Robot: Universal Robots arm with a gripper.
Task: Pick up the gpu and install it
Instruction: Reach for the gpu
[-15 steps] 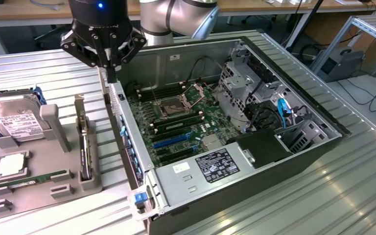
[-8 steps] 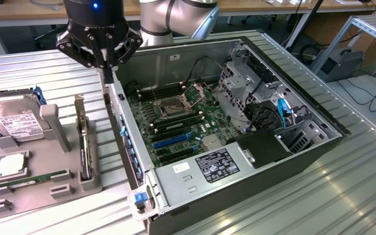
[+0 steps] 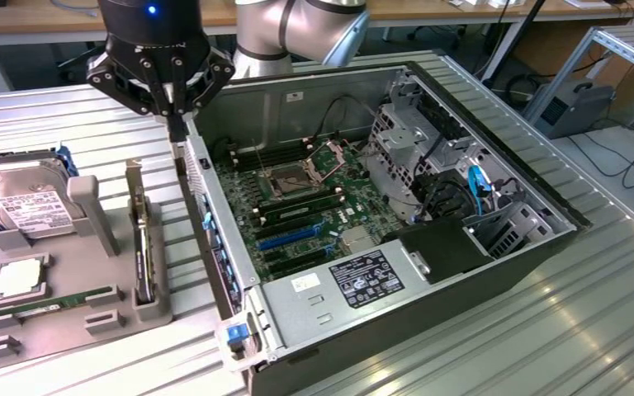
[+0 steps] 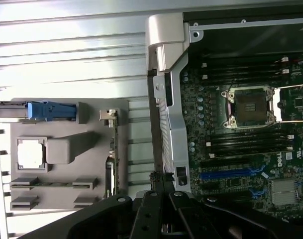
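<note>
The gripper (image 3: 174,122) hangs with its black fingers pressed together and nothing between them, tips down just above the top edge of the case (image 3: 202,206) wall. At seven o'clock from it in the exterior view, near but apart, the gpu (image 3: 141,247) stands on edge in a slot of the holder (image 3: 69,330). It is a thin black card with a silver bracket, probably stood upright so that a pinch from above can take its top edge. The holder is matte grey with blocky posts. Farther out at eight o'clock, it props up the silver drive (image 3: 26,206). At four o'clock the case lies open upward, so the green board (image 3: 345,216) and its blue slot (image 3: 284,237) can be reached from above. All of this sits on a ribbed metal table (image 3: 53,124).
</note>
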